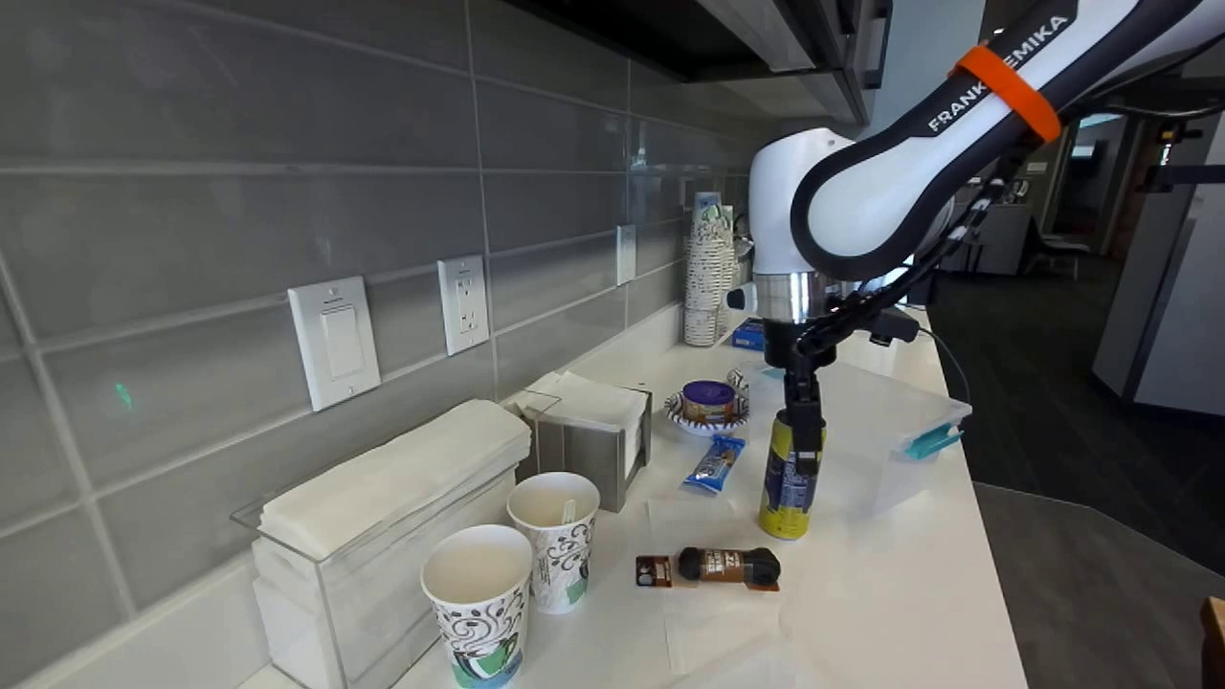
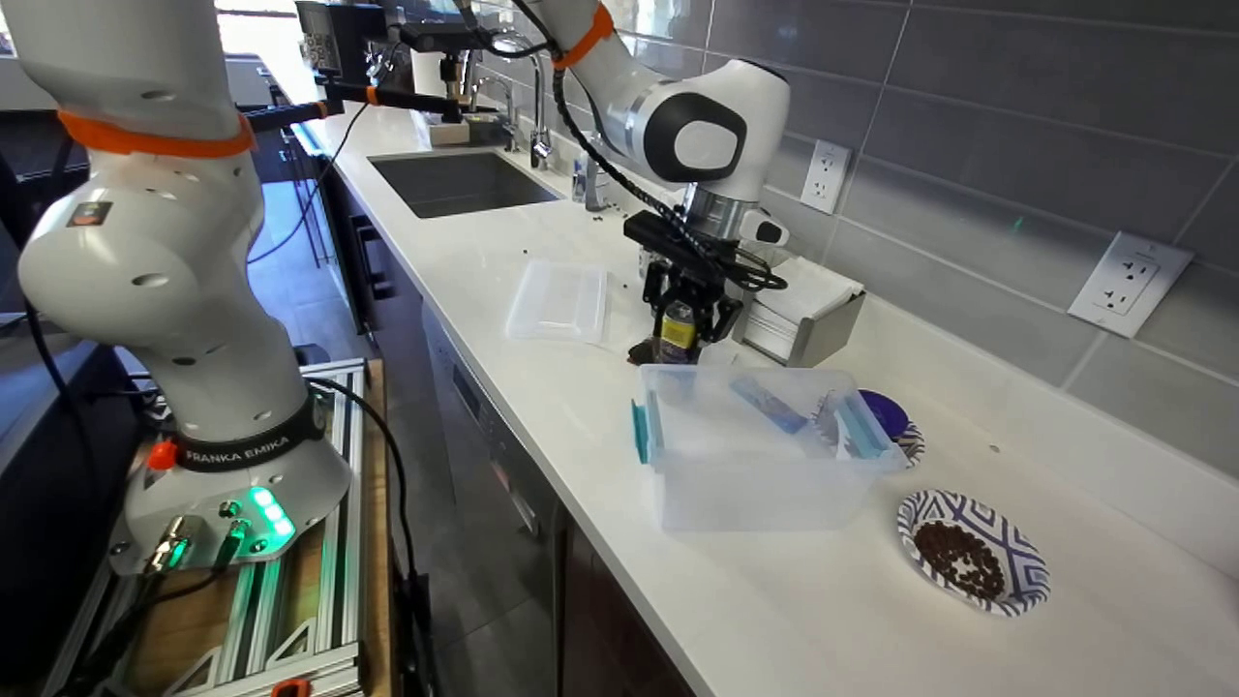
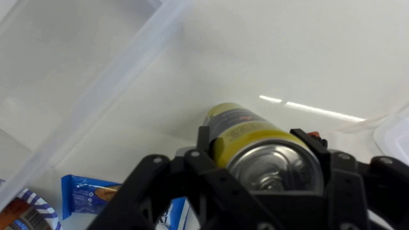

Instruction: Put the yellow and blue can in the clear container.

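While pointing down over the counter with the gripper, holds the can upright by its upper part. Presses the fingers to opposite sides of it, with jaws closed on the yellow just below the silvery end in the wrist view. Cannot tell from any view about contact between the can's base and the counter. Has the can outside the container, near it in both exterior views and apart from its rim in the wrist view. In an exterior view, shows a clear lid flat on the counter, near the container but apart from it. In an exterior view, toward the tiled wall from the can, shows a blue bar, and beyond that a tub with a purple top, set in a patterned bowl. In front of the can, shows a black bundle with a brown label, and farther forward two printed cups beside napkins. Past the container from the can, in an exterior view, shows a plate with brown bits on it.
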{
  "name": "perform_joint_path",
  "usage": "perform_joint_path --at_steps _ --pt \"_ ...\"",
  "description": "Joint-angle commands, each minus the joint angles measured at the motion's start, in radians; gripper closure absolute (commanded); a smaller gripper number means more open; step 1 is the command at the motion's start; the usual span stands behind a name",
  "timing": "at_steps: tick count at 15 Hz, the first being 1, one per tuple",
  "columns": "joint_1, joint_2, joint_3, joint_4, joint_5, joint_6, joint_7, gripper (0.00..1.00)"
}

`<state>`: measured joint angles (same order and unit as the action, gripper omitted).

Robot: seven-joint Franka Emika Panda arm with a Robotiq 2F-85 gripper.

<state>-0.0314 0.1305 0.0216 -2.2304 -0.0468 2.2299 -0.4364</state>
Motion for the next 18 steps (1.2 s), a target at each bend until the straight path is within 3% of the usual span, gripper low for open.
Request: perform_joint_path --at_steps 1,6,10,18 --pt "0.015 -0.115 0.014 -0.084 0.044 0.055 0.053 0.61" --pt "0.035 -0.256 0.010 -0.123 0.134 0.064 0.165 0.61" --pt "0.031 -0.371 -0.001 -0.127 0.145 0.033 0.319 0.61" --pt "-0.045 -0.527 -0.048 -0.088 0.128 -0.016 0.608 0.61"
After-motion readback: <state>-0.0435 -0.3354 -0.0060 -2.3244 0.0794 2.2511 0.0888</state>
